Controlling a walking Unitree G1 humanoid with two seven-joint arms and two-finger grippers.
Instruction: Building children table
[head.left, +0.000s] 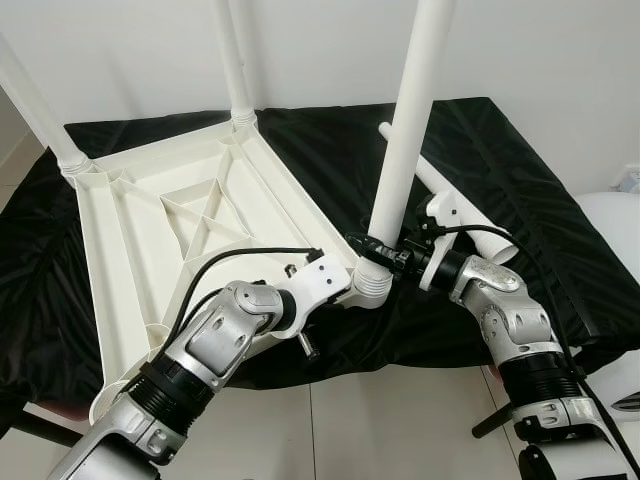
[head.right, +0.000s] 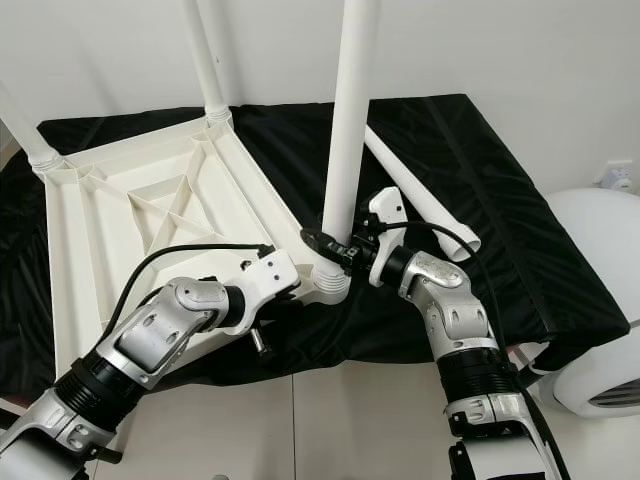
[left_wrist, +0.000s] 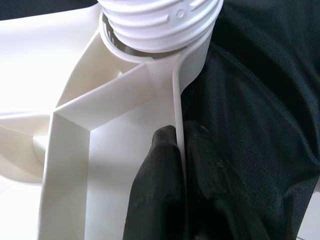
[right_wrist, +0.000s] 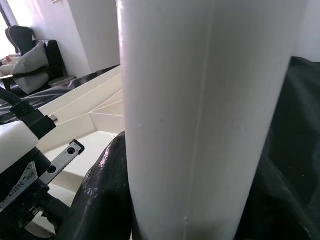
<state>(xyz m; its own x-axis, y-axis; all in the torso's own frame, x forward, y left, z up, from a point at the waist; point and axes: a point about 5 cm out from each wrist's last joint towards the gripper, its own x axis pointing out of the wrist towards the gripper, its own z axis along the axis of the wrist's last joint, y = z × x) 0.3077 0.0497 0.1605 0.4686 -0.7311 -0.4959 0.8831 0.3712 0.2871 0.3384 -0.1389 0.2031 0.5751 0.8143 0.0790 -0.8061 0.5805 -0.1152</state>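
The upturned white tabletop lay on the black cloth. The left gripper pinched its rim beside the corner socket, which held an upright leg. The right gripper clasped that leg.

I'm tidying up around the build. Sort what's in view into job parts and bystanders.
In the job:
- upturned tabletop, rim pinched by the left tool
- upright leg at the near corner socket, clamped by the right tool
- loose leg lying on the cloth

Just lying about:
- black cloth
- white round object
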